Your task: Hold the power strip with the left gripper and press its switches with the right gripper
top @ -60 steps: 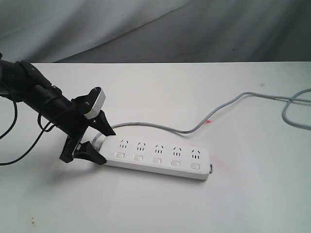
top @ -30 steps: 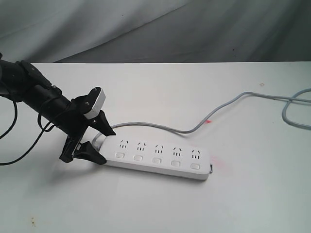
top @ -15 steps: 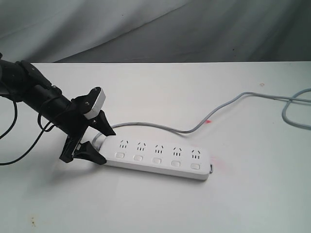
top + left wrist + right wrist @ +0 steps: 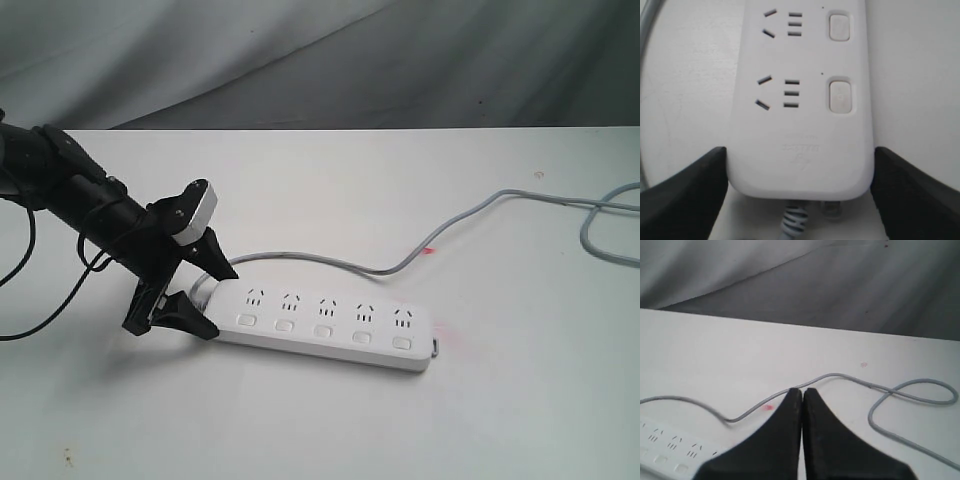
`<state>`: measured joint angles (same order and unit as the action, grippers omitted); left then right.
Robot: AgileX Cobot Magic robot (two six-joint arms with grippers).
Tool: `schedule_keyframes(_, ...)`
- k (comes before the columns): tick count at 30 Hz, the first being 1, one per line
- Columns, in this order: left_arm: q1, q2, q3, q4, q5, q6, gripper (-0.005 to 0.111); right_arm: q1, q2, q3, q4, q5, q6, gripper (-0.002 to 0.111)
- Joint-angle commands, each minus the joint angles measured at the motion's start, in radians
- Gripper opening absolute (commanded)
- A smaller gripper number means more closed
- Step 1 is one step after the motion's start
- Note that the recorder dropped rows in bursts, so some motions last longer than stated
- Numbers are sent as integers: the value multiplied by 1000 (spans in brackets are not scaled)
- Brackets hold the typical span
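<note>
The white power strip [image 4: 330, 322] lies flat on the white table [image 4: 300, 420], its row of switches [image 4: 323, 330] along the near side. My left gripper [image 4: 220, 300] straddles the strip's cord end, one black finger pressed on each long side. In the left wrist view both fingers touch the power strip [image 4: 800, 125] past its last switches [image 4: 840, 96]. My right gripper [image 4: 802, 390] is out of the exterior view. It hangs above the table, shut with nothing between its fingers, away from the power strip [image 4: 670, 450].
The thin grey cord [image 4: 400, 265] runs from the strip's left end toward the back right and loops at the table's right edge [image 4: 610, 225]. Small pink marks [image 4: 430, 250] dot the tabletop. A grey cloth backdrop [image 4: 400, 60] hangs behind the table.
</note>
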<state>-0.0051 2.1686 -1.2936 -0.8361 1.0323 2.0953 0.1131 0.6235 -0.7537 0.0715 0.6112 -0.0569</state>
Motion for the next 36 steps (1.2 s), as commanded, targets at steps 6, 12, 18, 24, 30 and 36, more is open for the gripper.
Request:
schedule_keyframes(6,-5,-3,-4,-15,18,-3,47,-219,-292,270,30,-52,-15,0)
schedule_keyframes(12,-5,-3,-4,-15,18,-3,47,-221,-409,481,41,-120,-17,0)
schedule_keyframes(18,-5,-3,-4,-15,18,-3,47,-221,-486,586,41,-190,-11,0)
schedule_keyframes(24,-5,-3,-4,-15,18,-3,47,-221,-580,684,44,-240,44,0)
schedule_keyframes(30,-5,-3,-4,-15,18,-3,47,-221,-608,754,37,-255,43,0)
schedule_keyframes(36,-5,-3,-4,-15,18,-3,47,-221,-624,754,13,-270,43,0)
